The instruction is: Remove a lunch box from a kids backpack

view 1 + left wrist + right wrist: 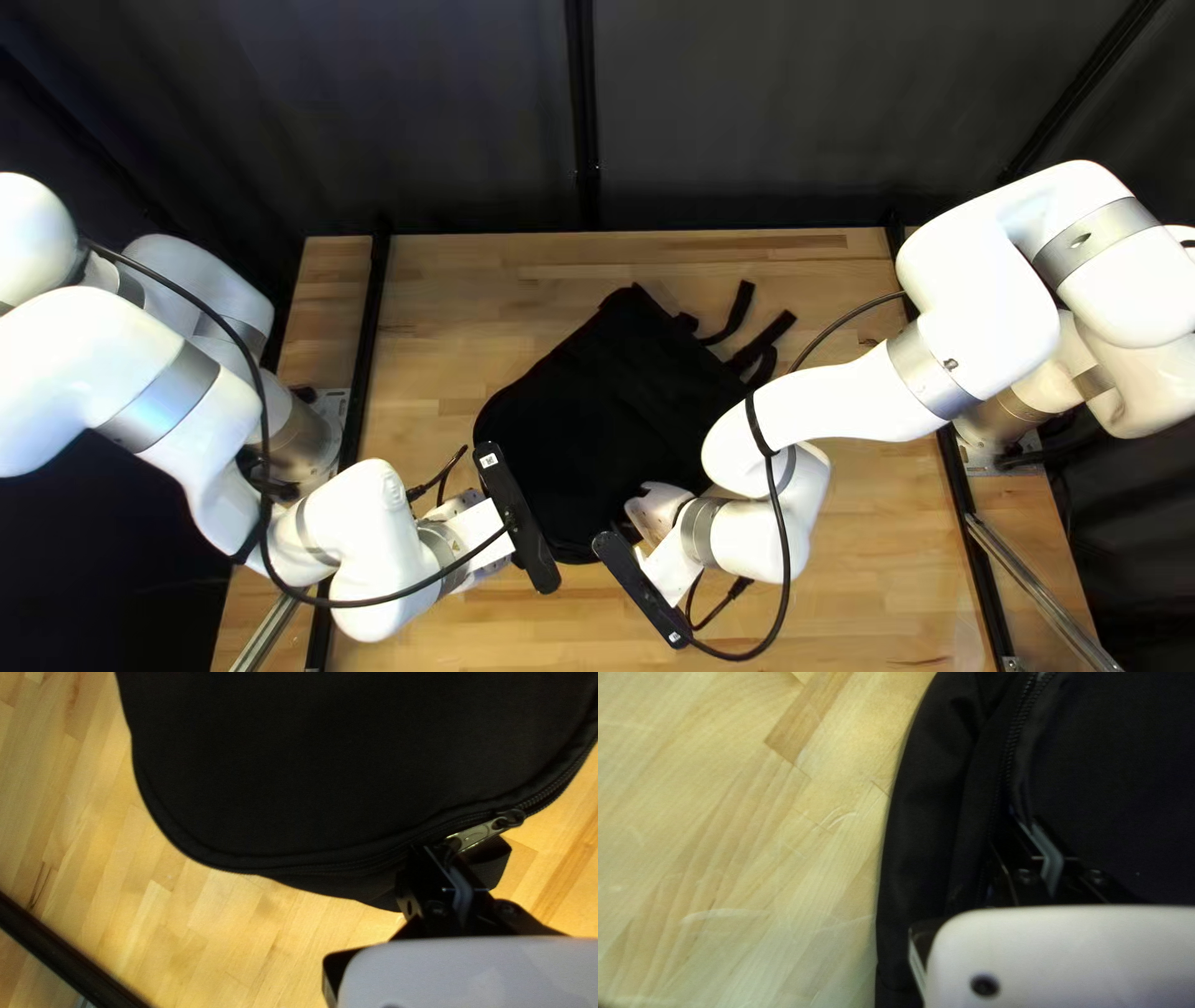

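A black backpack (610, 411) lies on the table, its straps toward the far right. My left gripper (517, 517) is at its near left edge and my right gripper (641, 588) at its near end; both fingertips are hidden from above. In the left wrist view, the gripper (443, 851) is shut on the metal zipper pull (476, 835) at the rim of the backpack (311, 765). In the right wrist view, the gripper (1030, 824) is closed on a fold of backpack fabric (1023, 799) beside the zipper (1011, 746). No lunch box shows.
The wooden table (473, 286) surrounds the backpack. Loose straps (762, 342) reach across it on the far right side. Black cables loop from both arms near the grippers, and dark rails run along both table sides.
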Robot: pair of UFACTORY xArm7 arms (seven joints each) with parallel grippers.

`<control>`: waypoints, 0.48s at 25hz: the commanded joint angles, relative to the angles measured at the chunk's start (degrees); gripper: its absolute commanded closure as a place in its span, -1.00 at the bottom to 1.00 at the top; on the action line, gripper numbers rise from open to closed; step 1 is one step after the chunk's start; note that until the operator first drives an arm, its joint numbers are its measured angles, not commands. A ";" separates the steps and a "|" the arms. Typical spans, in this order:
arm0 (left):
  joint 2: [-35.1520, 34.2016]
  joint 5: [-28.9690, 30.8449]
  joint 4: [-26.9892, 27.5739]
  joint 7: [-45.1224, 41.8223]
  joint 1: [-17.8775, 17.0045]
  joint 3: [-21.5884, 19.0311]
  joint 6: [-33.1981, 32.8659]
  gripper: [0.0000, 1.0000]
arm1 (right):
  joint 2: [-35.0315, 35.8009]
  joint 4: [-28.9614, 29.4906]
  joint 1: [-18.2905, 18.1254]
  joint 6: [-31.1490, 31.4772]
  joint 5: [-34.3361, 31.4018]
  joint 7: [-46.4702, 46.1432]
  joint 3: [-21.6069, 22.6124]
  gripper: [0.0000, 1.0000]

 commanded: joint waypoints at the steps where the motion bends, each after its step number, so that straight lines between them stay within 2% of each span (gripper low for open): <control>1: -2.01 -2.08 -0.17 1.90 -0.61 0.40 1.56 1.00 | -0.03 -0.04 0.13 -0.02 -0.02 -0.01 0.13 1.00; 12: -5.77 -6.10 -1.60 4.32 -1.81 1.24 4.31 1.00 | 0.10 -0.25 0.28 -0.97 -1.18 0.59 -0.05 1.00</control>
